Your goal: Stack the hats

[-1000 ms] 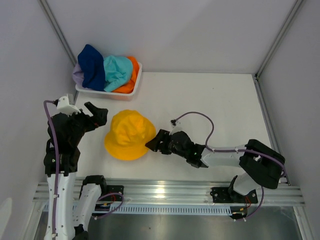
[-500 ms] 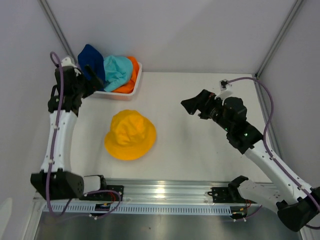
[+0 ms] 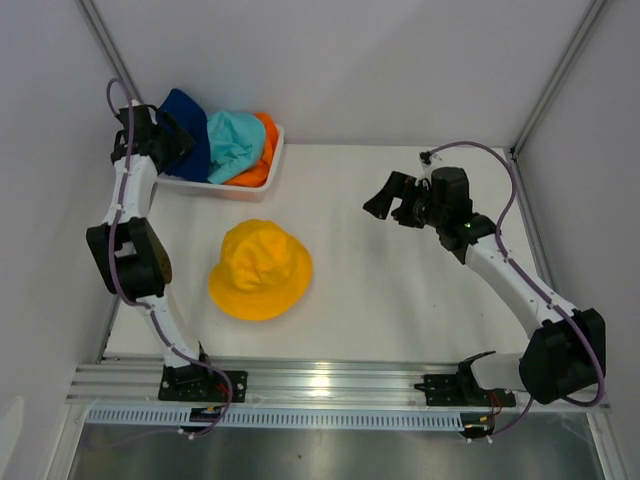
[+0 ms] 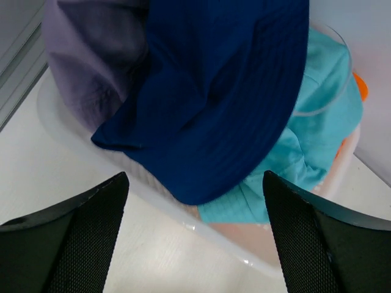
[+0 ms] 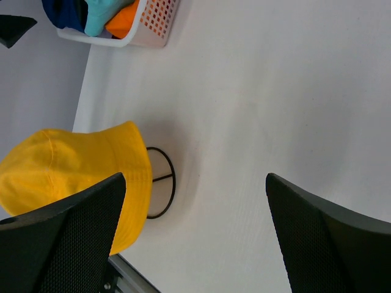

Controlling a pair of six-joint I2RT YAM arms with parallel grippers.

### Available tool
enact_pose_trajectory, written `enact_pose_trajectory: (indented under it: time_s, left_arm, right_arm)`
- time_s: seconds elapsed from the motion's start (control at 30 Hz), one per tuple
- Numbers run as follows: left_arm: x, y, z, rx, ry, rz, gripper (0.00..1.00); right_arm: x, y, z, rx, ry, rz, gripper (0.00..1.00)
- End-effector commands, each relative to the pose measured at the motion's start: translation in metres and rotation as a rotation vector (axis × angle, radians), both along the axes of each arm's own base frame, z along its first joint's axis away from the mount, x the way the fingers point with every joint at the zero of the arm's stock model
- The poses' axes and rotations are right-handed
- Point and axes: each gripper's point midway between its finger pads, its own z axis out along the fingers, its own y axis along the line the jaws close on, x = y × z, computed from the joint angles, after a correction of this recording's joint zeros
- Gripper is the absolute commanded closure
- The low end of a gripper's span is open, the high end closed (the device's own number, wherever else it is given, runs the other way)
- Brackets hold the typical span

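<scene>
Moved since half a second ago: the left gripper has swung down from the near corner of the basket and now hangs over its left end. The right gripper has barely shifted (its arm behind it now runs down to the right rail).
Unmoved: the yellow hat lies where it did, near the middle-left of the table.
Yellow hat: soft cloth, round crown up, floppy brim spread. In the right wrist view it sits on a black wire stand, whose ring base shows beside the brim.
Basket: white plastic with mesh sides, in the far left corner, heaped with crumpled hats.
Navy hat: on top of the heap, stitched brim drooping inside the basket's near rim.
Lavender hat: bunched at the left end, partly under the navy one.
Teal hat: crumpled, just right of the navy one and touching it.
Orange hat: at the right end, mostly tucked under the teal one.
Left arm: stretched far forward along the left wall, wrist pointing down at the heap.
Left jaws: spread wide, holding nothing; the navy brim shows between the black fingers.
Right arm: raised over the right half of the table, wrist turned left toward the yellow hat, well apart from it.
Right jaws: spread wide with nothing between them.
</scene>
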Motion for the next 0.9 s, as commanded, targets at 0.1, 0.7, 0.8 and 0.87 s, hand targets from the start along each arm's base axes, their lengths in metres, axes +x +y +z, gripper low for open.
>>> enact_pose_trajectory:
  time_s: [0.1,0.7,0.8,0.87]
  left_arm:
    - [0.049,0.038,0.003,0.026,-0.067,0.075,0.14]
    - [0.070,0.069,-0.016,0.121,-0.070,0.018,0.99]
    - [0.056,0.067,0.010,0.148,-0.088,0.017,0.99]
    - [0.045,0.060,0.022,0.145,-0.112,-0.006,1.00]
  right_arm:
    - [0.037,0.004,0.037,0.045,-0.103,0.056,0.01]
    - [0.072,0.014,0.066,0.140,-0.149,0.060,0.01]
    - [0.067,0.019,0.074,0.168,-0.158,0.077,0.00]
    - [0.065,0.024,0.087,0.190,-0.201,0.096,0.00]
